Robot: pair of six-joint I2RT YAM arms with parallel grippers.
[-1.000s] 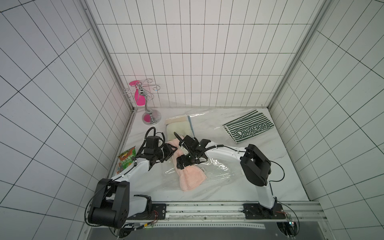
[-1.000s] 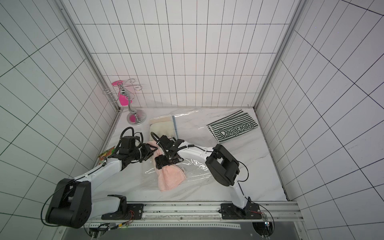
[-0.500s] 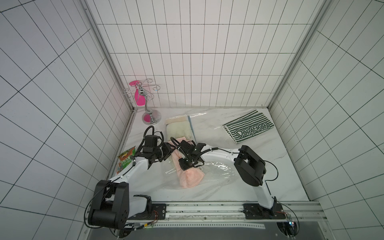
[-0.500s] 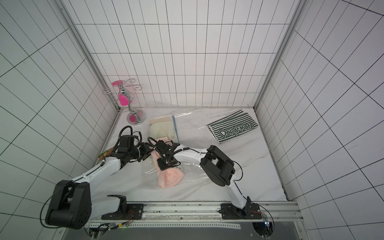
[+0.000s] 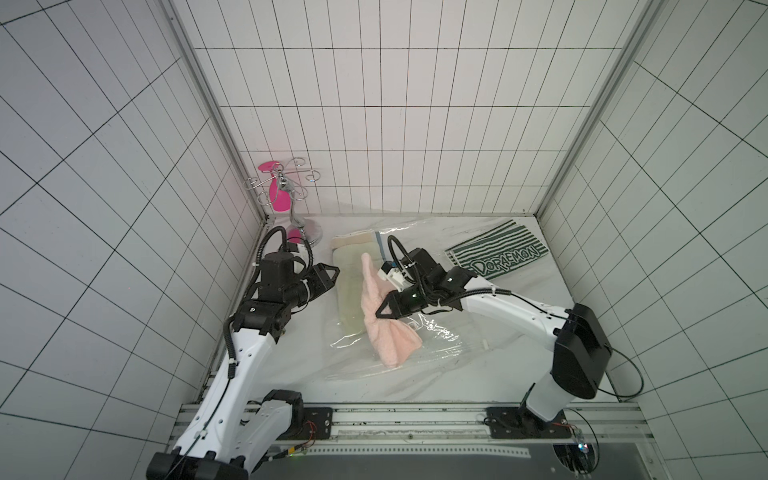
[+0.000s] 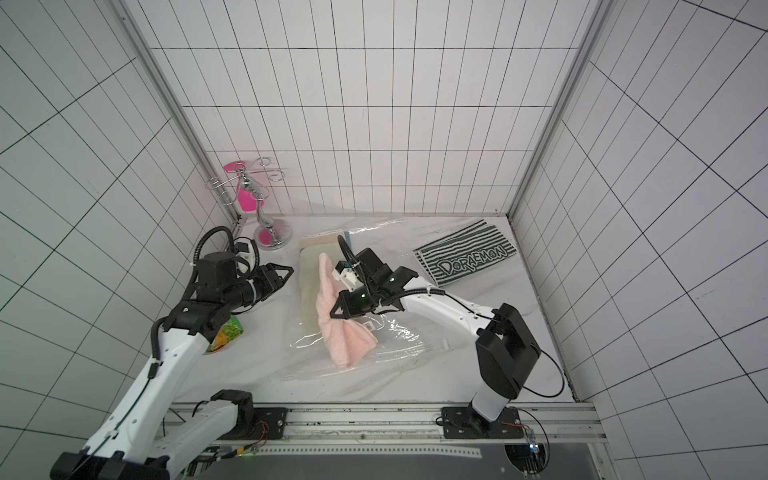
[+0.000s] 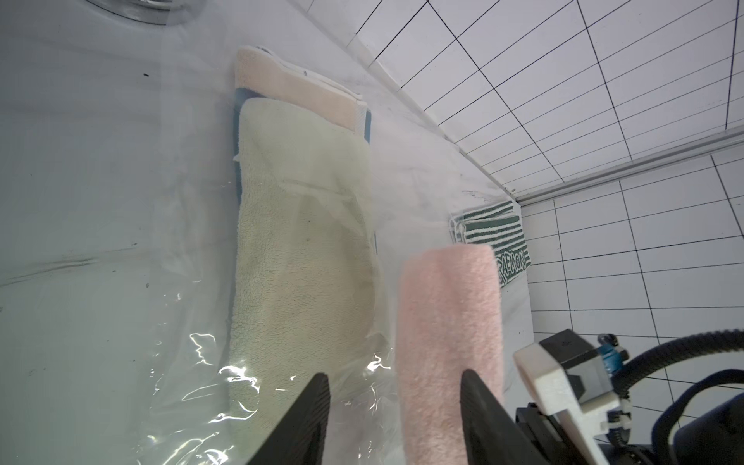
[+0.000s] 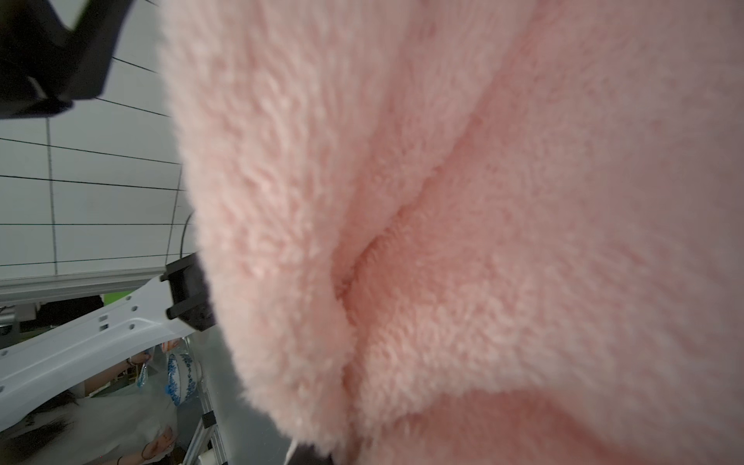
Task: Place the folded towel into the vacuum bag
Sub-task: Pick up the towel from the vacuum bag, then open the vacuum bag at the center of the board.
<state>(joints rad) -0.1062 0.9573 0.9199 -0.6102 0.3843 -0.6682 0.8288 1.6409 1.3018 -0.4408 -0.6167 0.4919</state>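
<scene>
The folded towel is pink and fluffy, and my right gripper is shut on its middle. One end of it stands up off the table, the other rests on the vacuum bag, a clear crinkly sheet spread across the table. A pale green towel lies inside the bag. My left gripper is open and empty, just left of the bag. In the right wrist view the pink towel fills the frame and hides the jaws.
A green-striped "Doraemon" towel lies at the back right. A metal stand with a pink object stands in the back left corner. A green and orange snack packet lies under my left arm. A cream towel lies beyond the green one.
My right gripper has shut on the pink towel and pulled it up, so one end now stands off the table. My left gripper has opened wider and risen up and away from the towel.
</scene>
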